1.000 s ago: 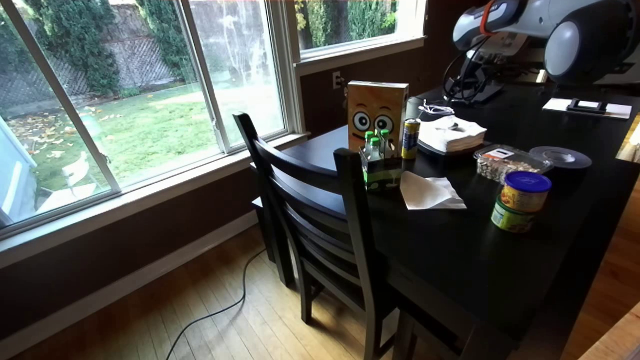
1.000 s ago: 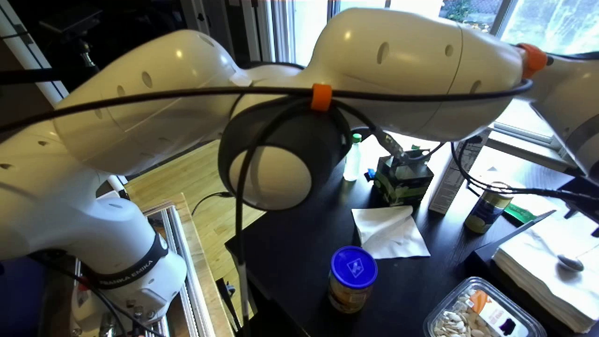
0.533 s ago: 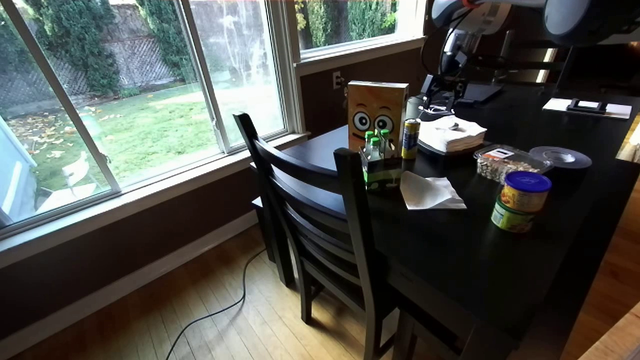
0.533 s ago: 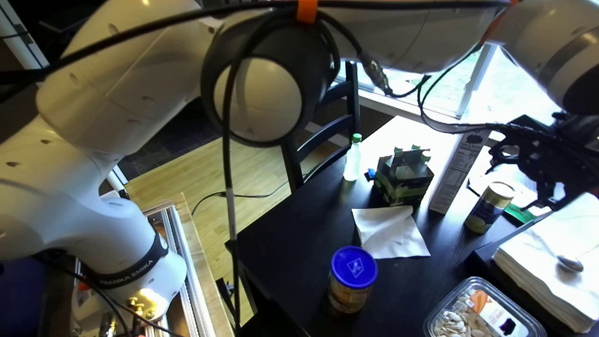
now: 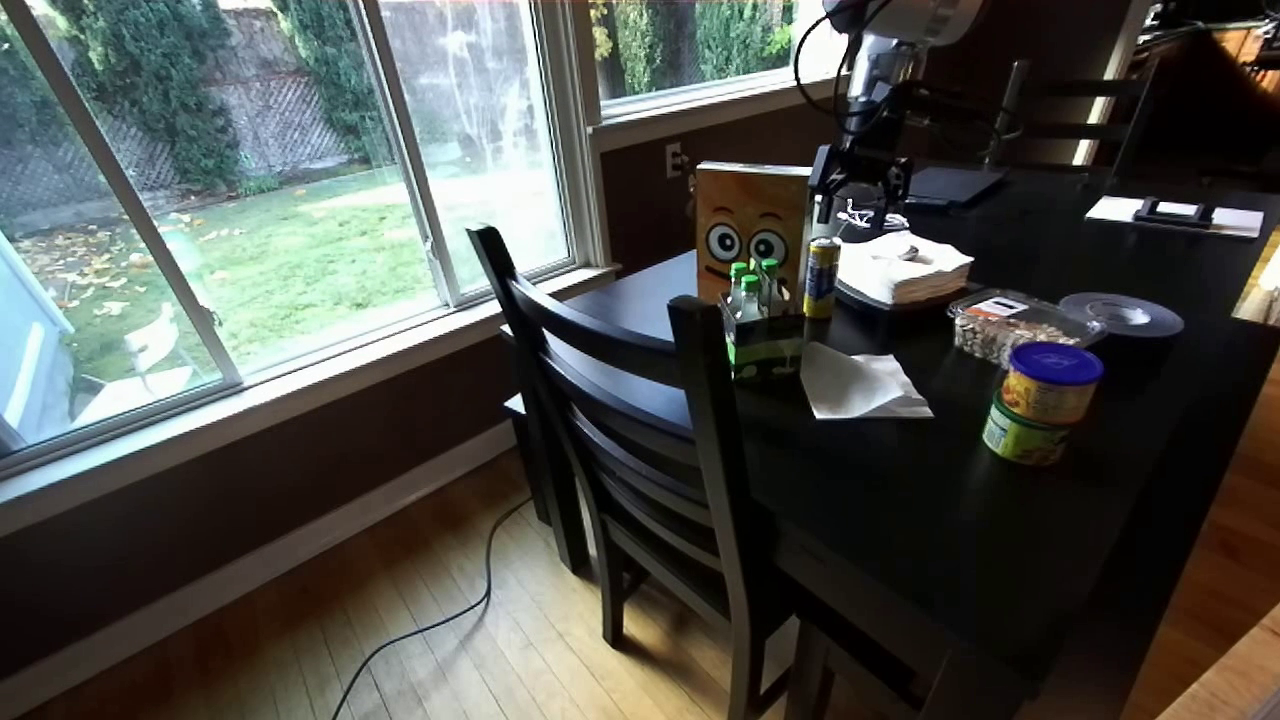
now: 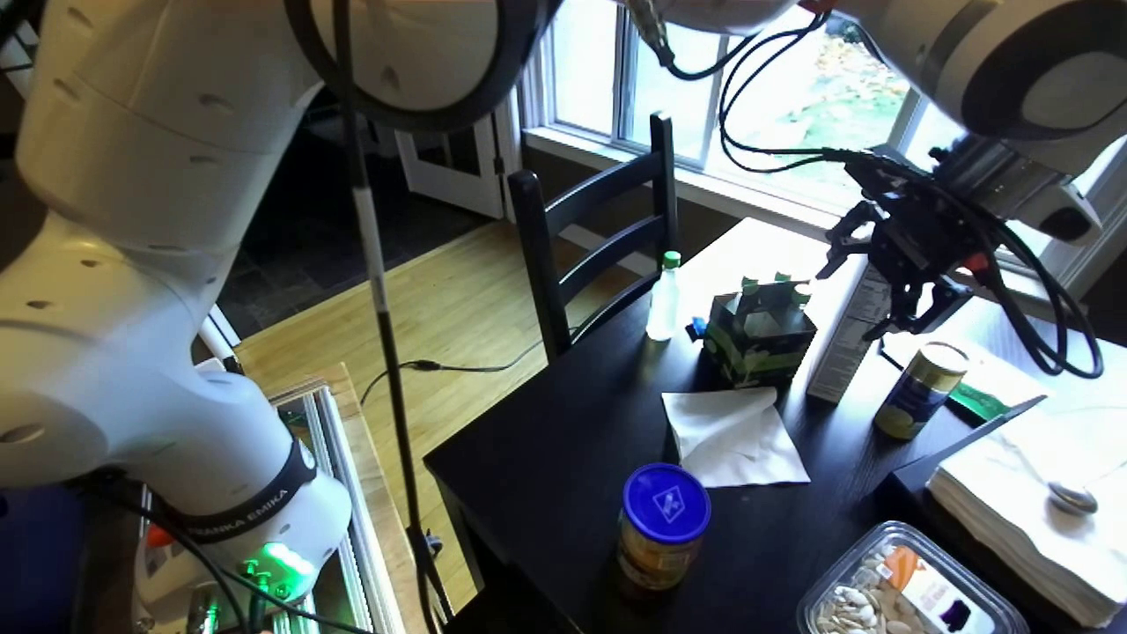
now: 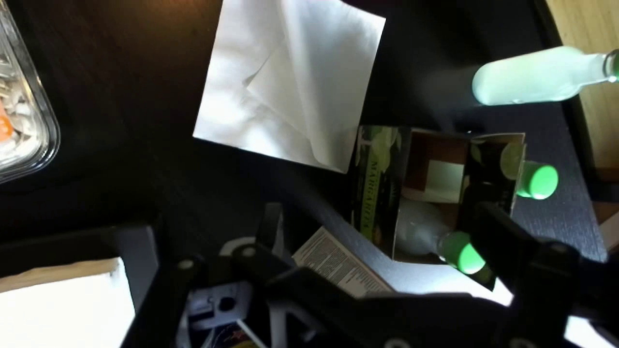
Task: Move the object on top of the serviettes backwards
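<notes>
The serviettes are a white square stack in a dark tray, in both exterior views (image 5: 915, 285) (image 6: 1021, 528). A small grey metal spoon lies on top of them (image 5: 908, 252) (image 6: 1072, 497). In the wrist view part of the white stack (image 7: 67, 309) shows at the lower left; the spoon is out of view there. My gripper is open and empty, fingers apart, in both exterior views (image 5: 857, 208) (image 6: 848, 304). It hangs by the brown box, above the table and to one side of the stack. The wrist view also shows its fingers apart (image 7: 379, 217).
The brown box (image 5: 755, 215) with cartoon eyes stands close to the gripper. Beside it are a tall can (image 6: 920, 392) and a bottle carrier (image 6: 759, 339). A loose napkin (image 6: 735, 436), a blue-lidded tin (image 6: 665, 528) and a clear container of nuts (image 6: 907, 586) lie nearer. A chair (image 5: 620, 400) stands at the edge.
The arm has swung so that the gripper moved from beyond the serviettes to beside the brown box. The spoon and serviettes have not moved. A green light now shows at the base.
</notes>
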